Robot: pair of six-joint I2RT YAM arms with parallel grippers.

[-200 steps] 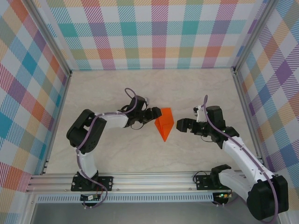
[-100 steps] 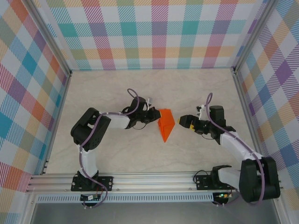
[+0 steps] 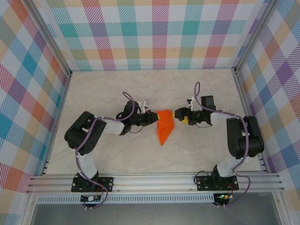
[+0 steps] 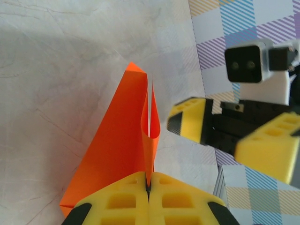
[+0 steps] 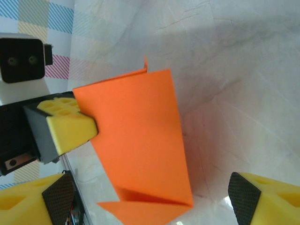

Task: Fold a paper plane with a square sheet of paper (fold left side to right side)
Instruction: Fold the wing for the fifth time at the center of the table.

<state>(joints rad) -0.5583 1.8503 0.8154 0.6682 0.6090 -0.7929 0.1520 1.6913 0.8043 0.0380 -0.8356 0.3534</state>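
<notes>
The orange paper (image 3: 164,127) is folded into a narrow pointed shape, tip toward the near edge. My left gripper (image 3: 153,117) is shut on a raised flap at its left edge; in the left wrist view the yellow pads (image 4: 117,201) meet on the upright orange paper (image 4: 117,150). My right gripper (image 3: 177,115) faces it from the right, open. In the right wrist view the folded paper (image 5: 140,136) stands between my two spread fingers (image 5: 267,197), touching neither, and the right gripper (image 5: 150,199) straddles its lower end.
The two grippers face each other closely across the paper at the table's middle (image 3: 154,89). Checked walls (image 3: 159,37) enclose the marble-patterned table on three sides. An aluminium rail (image 3: 154,180) runs along the near edge.
My left gripper has closed on the paper's left edge. The right arm has swung in to the left, up to the paper's right side. The paper has shifted slightly.
</notes>
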